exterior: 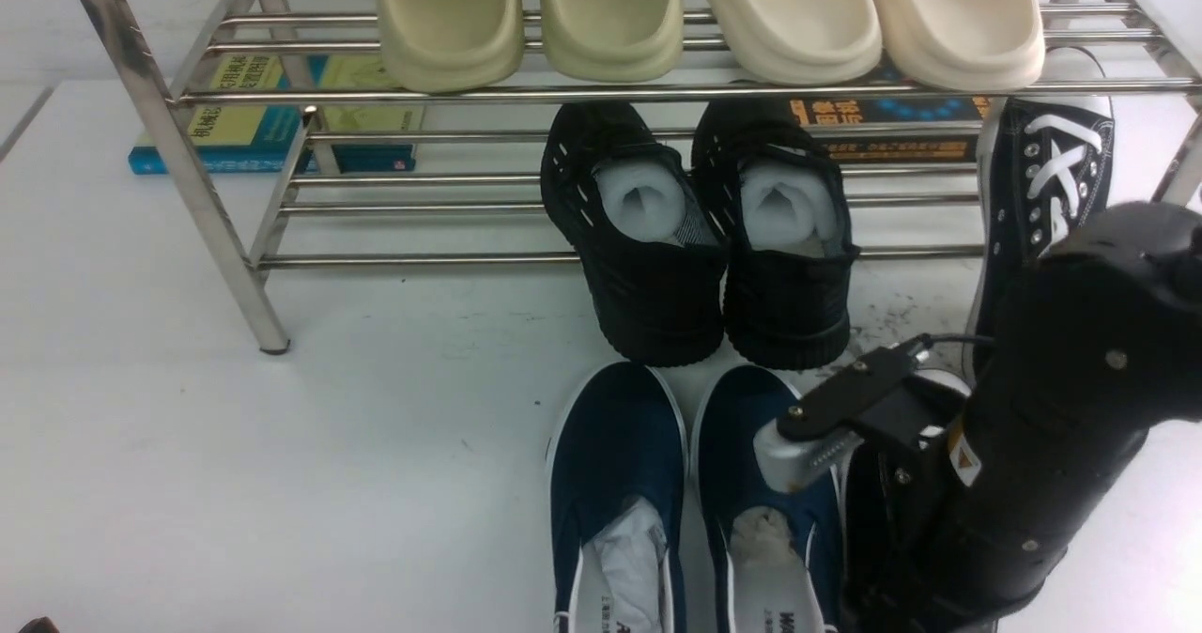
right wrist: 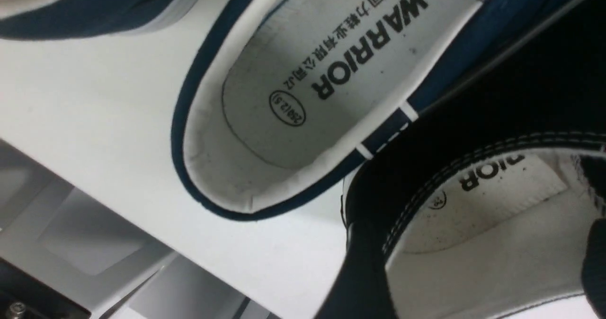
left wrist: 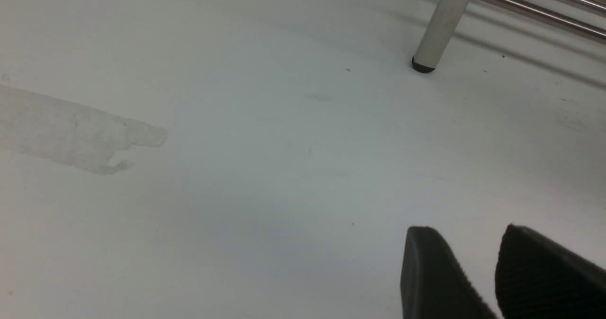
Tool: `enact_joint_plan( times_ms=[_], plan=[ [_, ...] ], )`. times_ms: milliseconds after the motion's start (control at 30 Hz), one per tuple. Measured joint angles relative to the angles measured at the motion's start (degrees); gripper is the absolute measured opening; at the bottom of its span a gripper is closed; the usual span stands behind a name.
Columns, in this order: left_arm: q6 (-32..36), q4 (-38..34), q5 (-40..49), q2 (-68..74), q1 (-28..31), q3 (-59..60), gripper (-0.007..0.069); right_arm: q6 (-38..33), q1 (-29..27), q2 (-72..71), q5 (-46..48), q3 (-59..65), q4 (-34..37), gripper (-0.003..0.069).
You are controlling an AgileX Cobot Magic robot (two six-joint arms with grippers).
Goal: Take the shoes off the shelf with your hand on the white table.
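One sneaker (exterior: 1047, 168) on the shelf (exterior: 563, 94) sits just ahead of the right tool (exterior: 819, 455), toe pointing away. I can't tell if that tool is pinching anything.

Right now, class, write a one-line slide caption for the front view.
Right arm over one black sneaker beside navy slip-ons; second sneaker at the chrome shelf's right end.

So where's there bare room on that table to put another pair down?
The widest bare patch is the white table left of the navy slip-ons, in front of the shelf. The shelf's lower bars left of the chunky black shoes are free too. The right side is crowded: slip-ons, a black sneaker and the right arm sit close together.
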Motion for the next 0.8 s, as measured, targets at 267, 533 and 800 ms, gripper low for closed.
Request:
enact_joint_plan(
  times_ms=[267, 533, 800],
  plan=[
    [0.0, 0.0, 0.0, 0.0, 0.0, 0.0, 0.0239, 0.0, -0.1, 0.0, 5.9, -6.7, -1.0, 0.0571],
    [0.0, 0.0, 0.0, 0.0, 0.0, 0.0, 0.0239, 0.0, -0.1, -4.7, 7.4, -9.9, -4.7, 0.0493],
    [0.0, 0.0, 0.0, 0.0, 0.0, 0.0, 0.0239, 4.1, -0.1, -13.1, 8.1, -10.0, -12.8, 0.0398]
  ],
)
